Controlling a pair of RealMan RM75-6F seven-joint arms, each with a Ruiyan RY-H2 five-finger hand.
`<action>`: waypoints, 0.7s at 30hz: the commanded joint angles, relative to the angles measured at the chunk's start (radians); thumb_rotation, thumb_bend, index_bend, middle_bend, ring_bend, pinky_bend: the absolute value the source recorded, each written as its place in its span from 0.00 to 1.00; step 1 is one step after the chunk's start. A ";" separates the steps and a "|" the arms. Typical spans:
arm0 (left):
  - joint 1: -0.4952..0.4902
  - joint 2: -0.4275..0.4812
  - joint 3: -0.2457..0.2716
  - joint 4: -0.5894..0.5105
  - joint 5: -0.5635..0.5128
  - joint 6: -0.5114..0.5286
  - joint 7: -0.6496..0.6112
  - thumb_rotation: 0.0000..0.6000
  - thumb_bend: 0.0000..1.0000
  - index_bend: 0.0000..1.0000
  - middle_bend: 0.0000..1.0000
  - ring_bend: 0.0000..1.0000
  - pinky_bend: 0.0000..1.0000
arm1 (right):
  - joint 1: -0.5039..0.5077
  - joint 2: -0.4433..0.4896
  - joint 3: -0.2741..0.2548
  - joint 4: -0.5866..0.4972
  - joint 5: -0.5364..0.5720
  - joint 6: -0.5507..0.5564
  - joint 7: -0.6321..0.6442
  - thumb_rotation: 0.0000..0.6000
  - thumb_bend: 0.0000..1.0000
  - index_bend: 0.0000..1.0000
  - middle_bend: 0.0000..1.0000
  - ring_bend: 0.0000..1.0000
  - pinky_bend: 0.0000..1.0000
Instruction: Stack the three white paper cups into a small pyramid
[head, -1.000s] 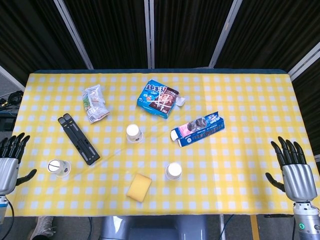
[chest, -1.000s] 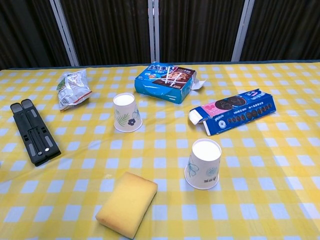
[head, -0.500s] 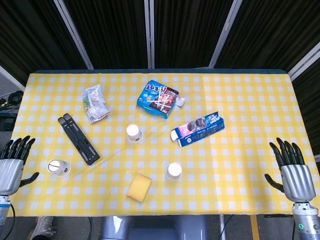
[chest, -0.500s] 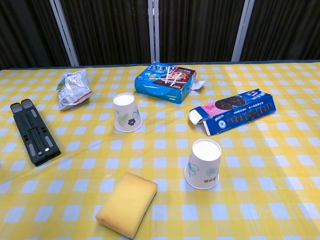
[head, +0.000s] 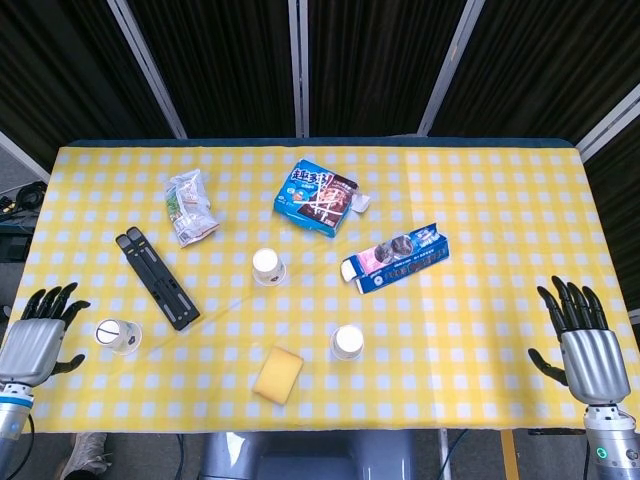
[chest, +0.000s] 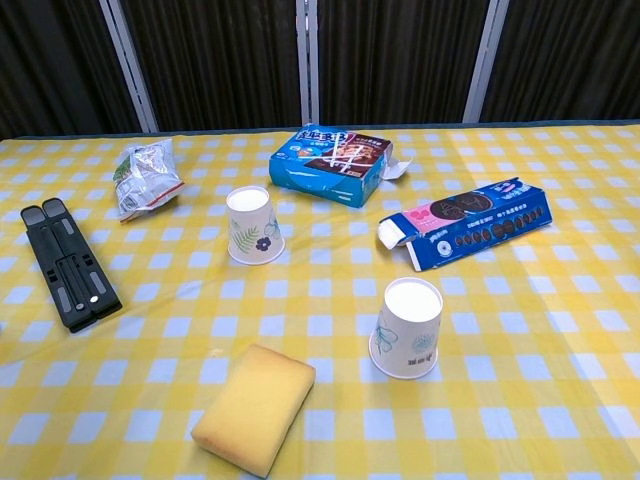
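Observation:
Three white paper cups stand upside down on the yellow checked table (head: 480, 190). One cup (head: 268, 266) (chest: 253, 225) is near the middle, another cup (head: 347, 342) (chest: 406, 327) sits nearer the front, and a third cup (head: 118, 335) is at the front left, seen only in the head view. My left hand (head: 38, 335) hovers at the table's left edge, just left of the third cup, fingers spread and empty. At the front right edge my right hand (head: 584, 340) is open with nothing in it. Neither hand shows in the chest view.
A yellow sponge (head: 277, 374) (chest: 255, 406) lies at the front between the cups. A black folding stand (head: 156, 277) (chest: 70, 263) is on the left, a crumpled snack bag (head: 190, 207) behind it. A blue biscuit box (head: 317, 196) and an opened cookie box (head: 395, 257) lie behind the cups.
My left hand has moved down toward the front-left cup. My right hand has dropped slightly. The cups have not moved.

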 joint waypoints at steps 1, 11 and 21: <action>-0.017 -0.028 -0.005 0.030 -0.015 -0.026 0.002 1.00 0.21 0.25 0.00 0.00 0.00 | 0.000 0.000 0.000 0.000 0.000 0.000 0.002 1.00 0.08 0.13 0.00 0.00 0.00; -0.044 -0.101 0.005 0.107 -0.003 -0.060 0.004 1.00 0.30 0.27 0.00 0.00 0.00 | 0.000 0.003 -0.001 -0.007 0.003 -0.005 -0.002 1.00 0.08 0.14 0.00 0.00 0.00; -0.061 -0.141 0.008 0.161 -0.001 -0.083 -0.023 1.00 0.42 0.37 0.00 0.00 0.00 | 0.001 0.002 -0.004 -0.006 0.003 -0.012 0.000 1.00 0.09 0.14 0.00 0.00 0.00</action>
